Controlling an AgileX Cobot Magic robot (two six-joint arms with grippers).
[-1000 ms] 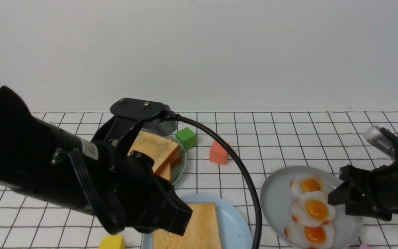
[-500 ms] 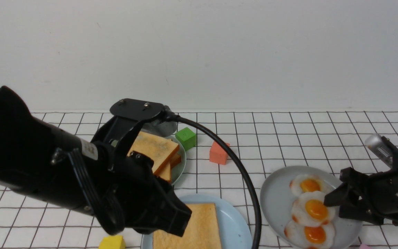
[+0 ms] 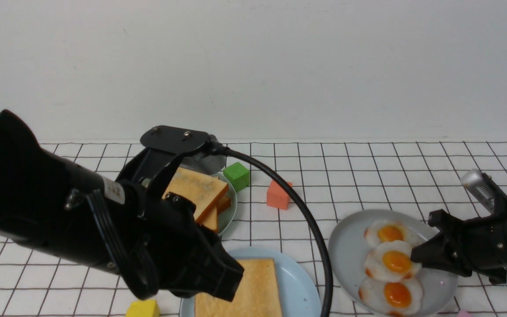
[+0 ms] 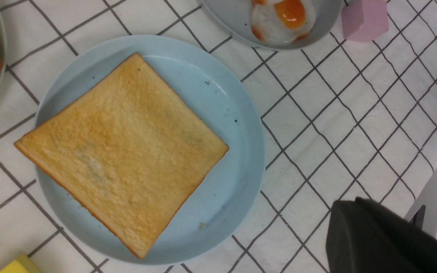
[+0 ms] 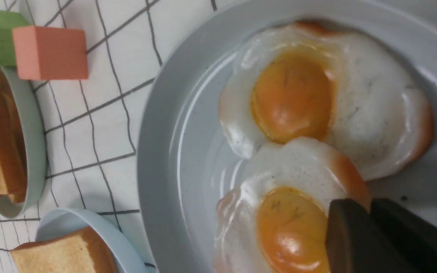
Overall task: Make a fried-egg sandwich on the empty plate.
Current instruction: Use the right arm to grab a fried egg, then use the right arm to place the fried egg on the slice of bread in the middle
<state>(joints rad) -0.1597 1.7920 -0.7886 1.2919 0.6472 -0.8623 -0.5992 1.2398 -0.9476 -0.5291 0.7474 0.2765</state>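
Left arm: reaches low and forward, with the left gripper (image 3: 229, 281) pressed together.
Below left gripper: a pale sky-blue round plate (image 3: 299, 286) holding one square golden toast slice (image 3: 258, 286).
Beyond it: a toast stack (image 3: 196, 189) on a pale green plate (image 3: 232, 207).
Right gripper (image 3: 415, 256): comes in slanting down from the right, pinching the rim of the middle glossy white fried egg (image 3: 390, 264).
Around it: a grey speckled plate (image 3: 350, 251), with another egg on either side.

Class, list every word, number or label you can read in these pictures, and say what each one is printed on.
None can be read.
White sticker on the left arm: its print is too small and blurred to read.
No other writing can be made out in any view.
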